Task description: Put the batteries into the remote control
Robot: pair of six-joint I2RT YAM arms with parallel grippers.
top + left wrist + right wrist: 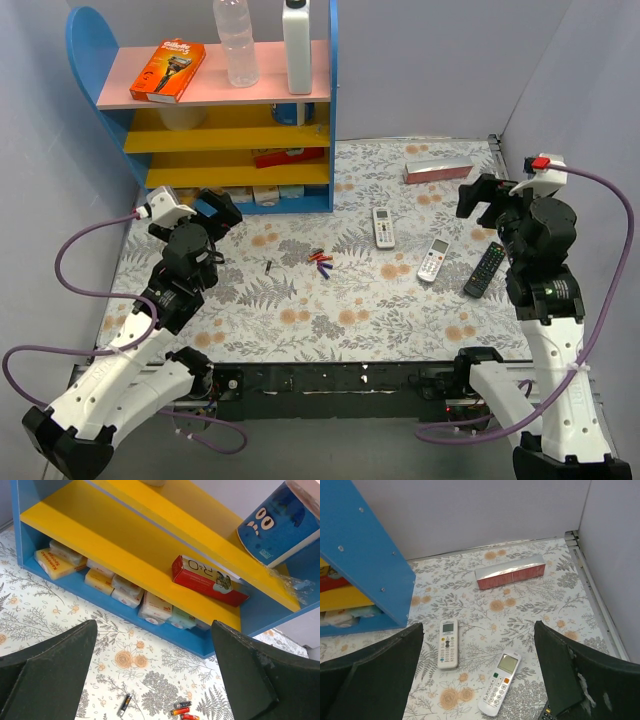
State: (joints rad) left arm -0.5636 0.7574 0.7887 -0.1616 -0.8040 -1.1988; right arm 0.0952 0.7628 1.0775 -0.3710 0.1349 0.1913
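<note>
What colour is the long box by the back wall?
Box: red sides, silvery top; clearest in right wrist view.

Overhead: fixed high above and behind the near edge of the table, tilted down and forward, far enough back for the whole top up to the far wall.

Left wrist: low and close, aimed far and left at the lower levels of the shelf, batteries at the bottom edge.

Right wrist: higher, aimed at the far right corner, box near the wall.

Shared by both wrists: only the shelf's right end. All of it within the overhead.
</note>
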